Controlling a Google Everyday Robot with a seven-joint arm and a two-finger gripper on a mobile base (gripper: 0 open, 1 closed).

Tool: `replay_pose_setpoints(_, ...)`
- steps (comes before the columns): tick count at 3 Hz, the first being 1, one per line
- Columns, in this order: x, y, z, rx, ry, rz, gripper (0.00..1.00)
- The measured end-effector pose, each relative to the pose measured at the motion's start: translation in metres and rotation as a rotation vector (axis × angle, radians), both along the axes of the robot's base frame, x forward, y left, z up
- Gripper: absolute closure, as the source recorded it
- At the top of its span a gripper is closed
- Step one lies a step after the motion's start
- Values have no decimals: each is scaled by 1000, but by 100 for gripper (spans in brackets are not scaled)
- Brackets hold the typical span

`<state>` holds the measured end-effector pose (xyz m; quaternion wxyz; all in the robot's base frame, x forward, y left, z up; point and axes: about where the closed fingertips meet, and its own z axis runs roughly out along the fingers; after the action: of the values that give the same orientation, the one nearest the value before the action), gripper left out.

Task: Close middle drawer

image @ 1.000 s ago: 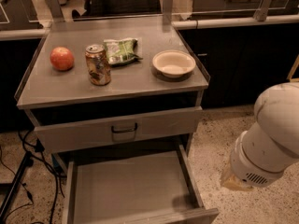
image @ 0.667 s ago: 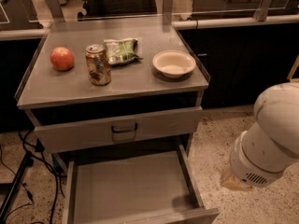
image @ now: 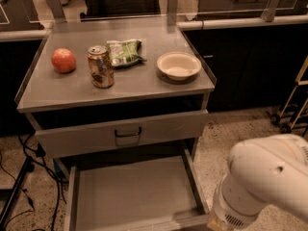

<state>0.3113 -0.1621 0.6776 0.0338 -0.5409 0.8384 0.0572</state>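
Observation:
The middle drawer (image: 134,191) is pulled far out of the grey cabinet, and its long plain tray is empty. Its front lies along the bottom edge of the view, so the handle is cut off. Above it, the taller-fronted top drawer (image: 163,128) with the black handle (image: 127,132) stands slightly out. My white arm (image: 264,182) fills the lower right, close to the open drawer's front right corner. My gripper is partly out of view below the frame.
On the cabinet top (image: 57,90) are a red apple (image: 63,60), a drink can (image: 101,66), a green snack bag (image: 124,52) and a white bowl (image: 179,65). Cables (image: 29,177) trail on the floor at left. A wheeled frame (image: 293,105) stands at right.
My arm has moved down and to the left, nearer the open drawer's front right corner. The drawers and the things on top have not moved.

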Motion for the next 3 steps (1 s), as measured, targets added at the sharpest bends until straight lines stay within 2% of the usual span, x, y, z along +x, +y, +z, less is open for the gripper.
replay_pose_setpoints(1,-12,22,-54,19,67,2,100)
replay_pose_setpoints(2,-18,42,-92,39,132,17,100)
replay_pose_setpoints(3,-19,43,-96,43,140,15,100)
